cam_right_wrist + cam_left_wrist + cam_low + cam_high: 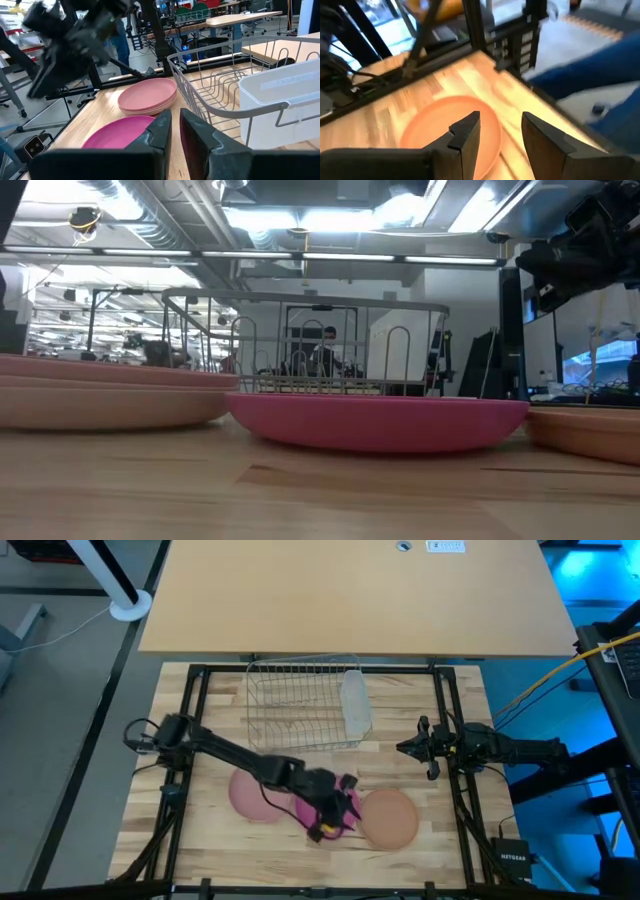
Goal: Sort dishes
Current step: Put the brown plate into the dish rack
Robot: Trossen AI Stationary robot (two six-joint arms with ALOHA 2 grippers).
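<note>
above the magenta plate point(345, 808) at the table's front edge, my left gripper point(332, 823) hovered, jaws spread, between pink plate point(250, 795) and tan-orange plate point(389, 818). farther back, my right gripper point(408, 747) waited beside the wire rack point(300, 700), jaws pressed together.

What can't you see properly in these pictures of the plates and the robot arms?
- High view: the left gripper is smeared by motion and covers most of the magenta plate.
- Low view: the tan-orange plate is cut off by the picture's edge.
- Right wrist view: the right gripper hides the magenta plate's near part.
</note>
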